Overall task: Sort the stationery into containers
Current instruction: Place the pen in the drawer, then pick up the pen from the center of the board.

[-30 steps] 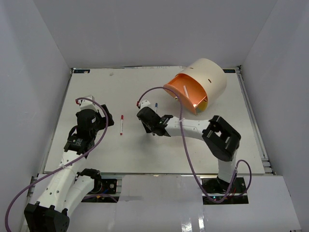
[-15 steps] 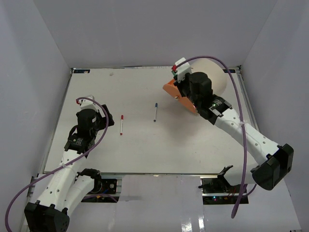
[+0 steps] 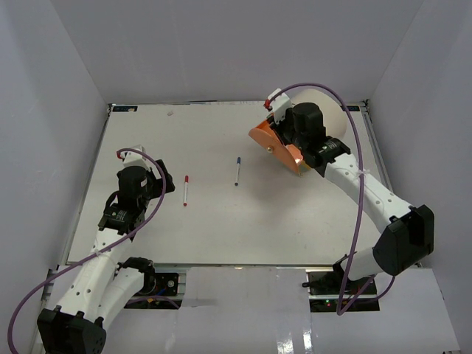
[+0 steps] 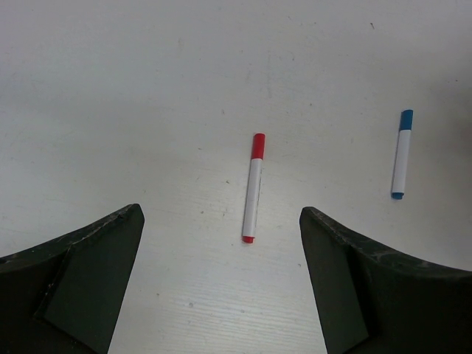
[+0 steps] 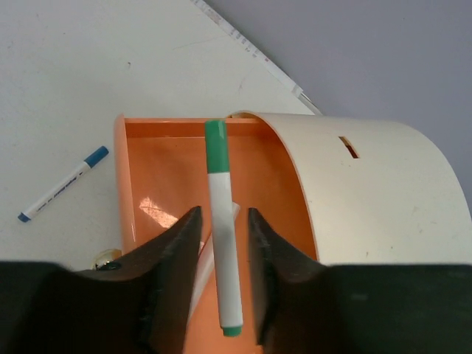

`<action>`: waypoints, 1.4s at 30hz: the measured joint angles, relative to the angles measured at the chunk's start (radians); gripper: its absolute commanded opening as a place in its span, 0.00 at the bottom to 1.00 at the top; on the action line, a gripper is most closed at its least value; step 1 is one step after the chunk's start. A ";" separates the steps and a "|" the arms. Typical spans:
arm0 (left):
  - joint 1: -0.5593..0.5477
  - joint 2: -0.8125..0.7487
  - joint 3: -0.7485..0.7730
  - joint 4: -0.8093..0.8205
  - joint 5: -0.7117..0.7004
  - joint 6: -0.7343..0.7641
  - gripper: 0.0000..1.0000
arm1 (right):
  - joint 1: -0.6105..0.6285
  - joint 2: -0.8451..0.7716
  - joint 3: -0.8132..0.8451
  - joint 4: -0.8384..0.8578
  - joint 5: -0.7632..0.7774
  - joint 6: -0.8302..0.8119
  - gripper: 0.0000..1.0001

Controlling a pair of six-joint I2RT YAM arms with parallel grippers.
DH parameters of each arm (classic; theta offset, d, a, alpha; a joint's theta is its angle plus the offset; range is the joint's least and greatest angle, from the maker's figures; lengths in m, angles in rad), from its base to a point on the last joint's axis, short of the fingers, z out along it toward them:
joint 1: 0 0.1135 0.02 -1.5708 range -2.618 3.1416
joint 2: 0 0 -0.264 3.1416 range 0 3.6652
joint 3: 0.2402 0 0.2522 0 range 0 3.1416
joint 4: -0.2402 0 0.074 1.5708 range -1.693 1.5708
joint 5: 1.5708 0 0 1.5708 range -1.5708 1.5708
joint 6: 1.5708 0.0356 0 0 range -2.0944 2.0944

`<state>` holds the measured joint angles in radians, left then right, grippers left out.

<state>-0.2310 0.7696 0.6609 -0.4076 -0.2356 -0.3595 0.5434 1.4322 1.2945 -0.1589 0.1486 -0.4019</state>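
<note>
A cream cylindrical organiser (image 3: 333, 118) lies at the back right with its orange drawer (image 3: 264, 140) pulled open. My right gripper (image 3: 285, 141) hangs over that drawer. In the right wrist view a white marker with green ends (image 5: 221, 228) lies lengthwise between the jaws of the right gripper (image 5: 223, 214), with a small gap on each side, over the orange drawer (image 5: 147, 169). A second white pen (image 5: 200, 269) lies under it. My left gripper (image 3: 158, 184) is open and empty over the table. A red-capped pen (image 4: 253, 188) lies just ahead of the left gripper (image 4: 221, 214).
A blue-capped pen (image 3: 237, 170) lies mid-table, right of the red pen (image 3: 186, 190); it also shows in the left wrist view (image 4: 401, 155) and the right wrist view (image 5: 63, 184). A brass knob (image 5: 107, 258) sits on the drawer front. The organiser's shell (image 5: 369, 192) flanks the drawer.
My right arm has swung from the middle of the table up to the organiser and now sits over the open orange drawer. The left arm and both pens on the table have not moved.
</note>
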 measured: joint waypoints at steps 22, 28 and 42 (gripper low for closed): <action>0.000 0.010 0.000 0.000 0.011 0.000 0.98 | 0.283 0.048 0.213 0.011 0.041 0.197 0.98; 0.000 0.010 0.000 0.001 0.010 0.000 0.98 | 0.394 0.243 0.306 0.020 0.184 0.357 0.95; 0.000 -0.001 0.000 0.000 0.008 0.000 0.98 | 0.369 0.666 0.307 -0.028 0.379 0.666 0.95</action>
<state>-0.2310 0.7685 0.6609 -0.4072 -0.2272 -0.3595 0.9123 2.0979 1.6012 -0.1867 0.5278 0.2638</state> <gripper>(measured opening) 0.979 0.952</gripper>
